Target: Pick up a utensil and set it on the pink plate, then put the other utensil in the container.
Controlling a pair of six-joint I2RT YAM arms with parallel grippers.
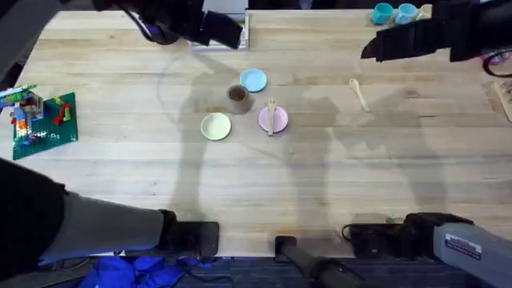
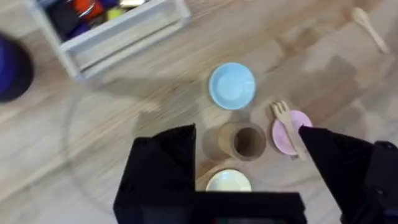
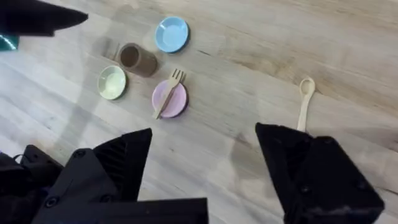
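The wooden fork (image 1: 272, 117) lies across the small pink plate (image 1: 273, 120), its tines past the far rim; the left wrist view shows the fork (image 2: 287, 124) on the plate (image 2: 287, 138). The wooden spoon (image 1: 358, 94) lies bare on the table to the right, and appears as the spoon (image 3: 305, 102) in the right wrist view. The tan-brown container (image 1: 237, 96) stands upright between the plates. My left gripper (image 2: 245, 134) hangs open high up behind the container (image 2: 242, 141). My right gripper (image 3: 204, 130) is open, raised well above the table, with nothing in it.
A light blue plate (image 1: 254, 80) and a pale yellow plate (image 1: 215, 126) flank the container. A white bin (image 2: 112, 25) and a dark blue tub (image 2: 11, 68) sit at the back. A Lego model (image 1: 44, 118) stands at the left, teal cups (image 1: 394, 12) at the back right.
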